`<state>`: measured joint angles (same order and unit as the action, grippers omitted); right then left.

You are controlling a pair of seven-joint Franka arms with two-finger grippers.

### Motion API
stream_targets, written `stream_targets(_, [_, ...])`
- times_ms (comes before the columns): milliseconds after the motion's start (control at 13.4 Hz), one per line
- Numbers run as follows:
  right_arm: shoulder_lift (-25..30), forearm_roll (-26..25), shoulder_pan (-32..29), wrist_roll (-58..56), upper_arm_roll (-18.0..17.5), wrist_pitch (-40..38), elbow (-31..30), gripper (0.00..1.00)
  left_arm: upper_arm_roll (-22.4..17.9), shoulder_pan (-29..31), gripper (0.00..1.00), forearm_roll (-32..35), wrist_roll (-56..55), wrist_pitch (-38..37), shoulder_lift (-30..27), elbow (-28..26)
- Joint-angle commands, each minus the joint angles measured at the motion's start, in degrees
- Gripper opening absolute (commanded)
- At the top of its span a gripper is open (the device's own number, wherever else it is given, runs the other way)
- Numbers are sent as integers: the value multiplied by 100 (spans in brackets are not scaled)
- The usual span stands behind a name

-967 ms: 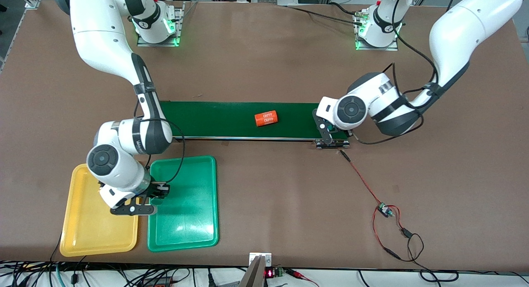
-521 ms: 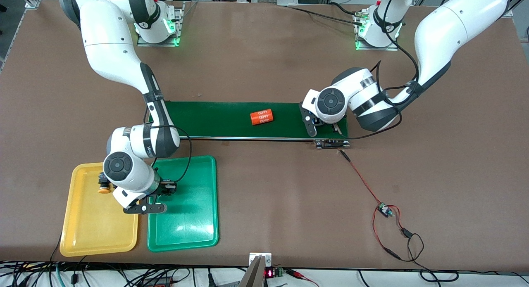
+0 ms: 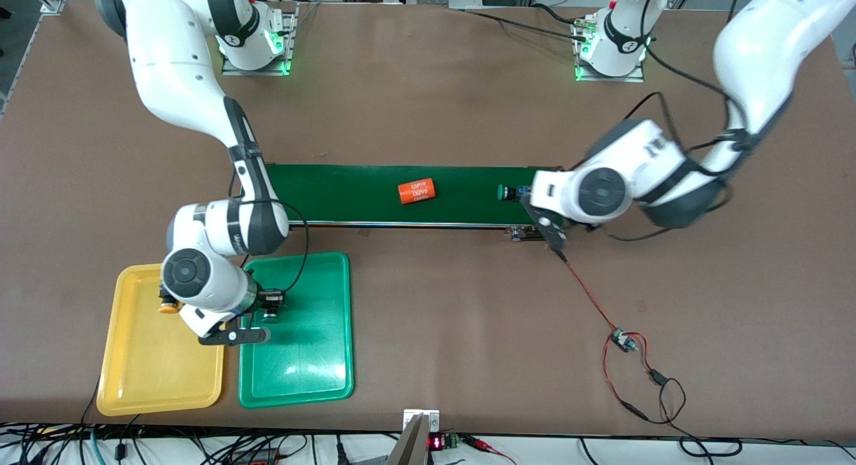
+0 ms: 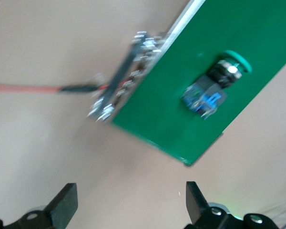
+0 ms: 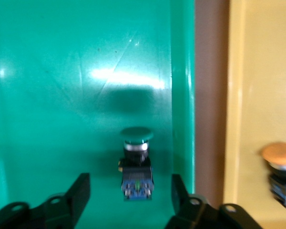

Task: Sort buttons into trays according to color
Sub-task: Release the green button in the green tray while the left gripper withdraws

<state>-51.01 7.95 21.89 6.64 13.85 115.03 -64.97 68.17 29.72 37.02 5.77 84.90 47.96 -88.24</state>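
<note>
The long dark green conveyor belt [image 3: 401, 194] carries an orange printed cylinder [image 3: 416, 191] and, at my left arm's end, a green-capped push button [image 4: 218, 88] lying on its side. My left gripper [image 4: 128, 205] hangs spread and empty over the brown table just beside that belt end. My right gripper [image 5: 128, 195], fingers parted, straddles another green-capped button [image 5: 137, 164] lying in the green plastic tray [image 3: 314, 378]; an orange-capped button [image 3: 167, 304] sits in the yellow plastic tray [image 3: 154, 378] alongside.

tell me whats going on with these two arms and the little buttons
Two arms are sorting push buttons by cap color. The right gripper is open over the green tray, and a green button lies in that tray between its fingers, apparently just let go. An orange-yellow button already sits in the yellow tray. The left gripper is open at the left arm's end of the conveyor belt, where another green button and an orange cylinder lie.
</note>
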Motion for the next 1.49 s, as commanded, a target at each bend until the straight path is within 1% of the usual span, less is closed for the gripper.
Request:
stream_targets(0, [555, -13, 0, 101, 205, -411, -77, 100, 4, -72, 100, -177, -549, -596, -59, 806])
stream_targets(149, [907, 5, -79, 319, 285, -744, -95, 100, -5, -28, 100, -125, -603, -852, -68, 1141])
stream_targets(298, [1232, -13, -132, 338, 372, -955, -95, 100, -40, -19, 100, -98, -603, -905, -68, 1396])
stream_targets(372, [1364, -22, -132, 321, 538, -1078, -95, 100, -40, 24, 100, -107, -603, -905, -68, 1493])
stream_targets(521, [1532, 39, -184, 259, 794, -1411, -95, 100, -49, 156, 100, -116, -603, -914, -68, 1887])
stream_targets(595, [1637, 14, -211, 259, 812, -1614, -77, 100, -188, 200, 100, -133, -612, -862, -77, 2020])
stream_targets(744, [1883, -30, -237, 259, 795, -1668, -86, 100, -348, 218, 100, -133, -603, -871, -173, 2283])
stream_targets(818, [1910, -57, -203, 294, 795, -1668, -86, 100, -748, 70, 100, -177, -612, -844, -400, 2450])
stream_targets(893, [1919, -74, -168, 294, 803, -1668, -86, 100, -1257, -236, 100, -308, -612, -731, -706, 2504])
stream_targets(967, [1954, -135, -158, 320, 786, -1694, -95, 100, -1741, -378, 100, -701, -621, -547, -1023, 2487])
stream_targets(1041, [1998, -127, -158, 347, 786, -1816, -103, 100, -2198, -414, 100, -1235, -621, -284, -1357, 2383])
stream_targets(1116, [2007, -118, -150, 373, 769, -1922, -95, 100, -2786, -563, 100, -1858, -621, 32, -1708, 2138])
stream_targets(1190, [2007, -118, -132, 373, 742, -1932, -95, 100, -3627, -843, 100, -2569, -621, 322, -2103, 1840])
stream_targets(1264, [2007, -110, -97, 373, 733, -1941, -95, 100, -4305, -1159, 100, -3247, -621, 412, -2316, 1724])
stream_targets(1339, [2007, -110, -36, 373, 733, -1949, -103, 100, -4947, -1466, 100, -3697, -621, 422, -2466, 1635])
stream_targets(1413, [2007, -110, -9, 373, 733, -1958, -95, 100, -5336, -1669, 100, -3910, -612, 448, -2659, 1469])
